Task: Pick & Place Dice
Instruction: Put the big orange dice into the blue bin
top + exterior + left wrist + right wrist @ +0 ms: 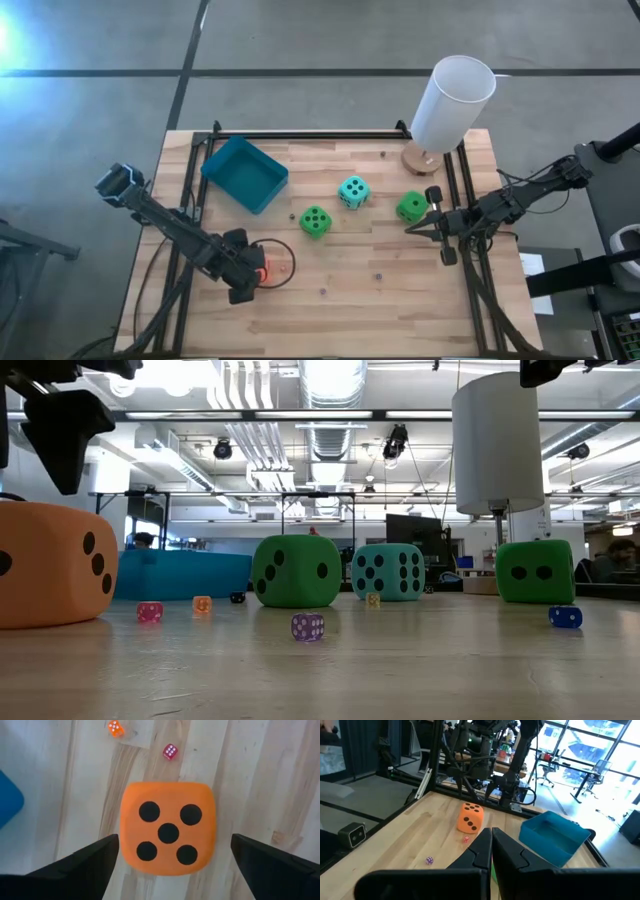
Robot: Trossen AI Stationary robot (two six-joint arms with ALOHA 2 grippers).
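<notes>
Standing tallest at the table's far right corner is a white cylindrical lamp shade [452, 102] on a round wooden base. The wooden table [330, 310] carries a blue tray [244, 172] near its far left; the tray's inside looks bare in the high view, and no die lies in it.

An orange-red die [168, 825] sits flat on the table at the front left, five pips facing up. It is a cube, so no long axis shows. The left gripper [170, 862] hangs directly above it with its fingers spread wide on either side, not touching it: released.

A green die [315, 222] rests near the table's middle, a teal die [352, 191] just beyond it to the right, and a second green die [411, 207] farther right, just beside the right gripper [412, 228]. That gripper's fingers are pressed together, holding nothing.

Tiny dice lie scattered on the wood: a small orange one [115, 727] and a small pink one [170, 752] near the orange-red die, a purple one [307, 626] and a blue one [564, 617] elsewhere.
</notes>
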